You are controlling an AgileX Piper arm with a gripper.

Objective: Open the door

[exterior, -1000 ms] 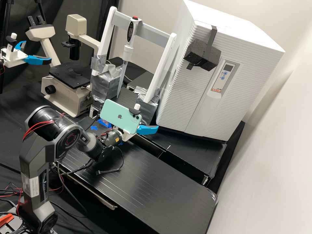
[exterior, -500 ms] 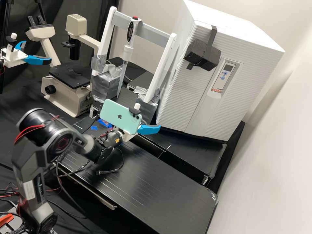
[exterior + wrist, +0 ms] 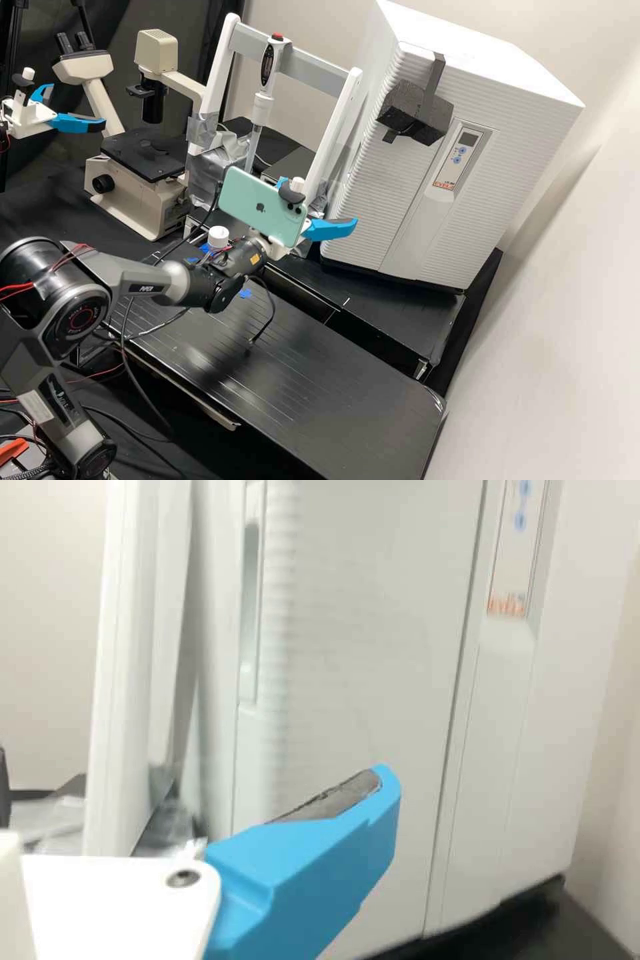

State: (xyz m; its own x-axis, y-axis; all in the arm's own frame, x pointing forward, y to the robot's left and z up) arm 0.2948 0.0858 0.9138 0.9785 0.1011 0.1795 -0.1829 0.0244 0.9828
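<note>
My gripper (image 3: 321, 202) stands in the high view left of the white cabinet (image 3: 517, 93), its blue fingers apart, one partly behind the green phone mounted above them. The cabinet's ribbed door (image 3: 367, 193) is closed. In the wrist view, one blue finger of the gripper (image 3: 335, 830) shows before the door (image 3: 370, 660), with a grey pad along its upper side. A tall recessed grip (image 3: 249, 610) lies along the cabinet's side edge, beside the door face. Nothing is held. Whether the finger touches the door, I cannot tell.
A white rack (image 3: 333, 143) with a pipette (image 3: 263, 100) stands close behind the gripper. A microscope (image 3: 143, 160) is farther left. A black foam block (image 3: 415, 112) is strapped to the cabinet front. A white-capped thing (image 3: 218, 237) sits behind the wrist.
The gripper has moved right and slightly up in the high view, closer to the cabinet. The arm's elbow has swung left and down, and the white cap has come into view. The door has not moved.
</note>
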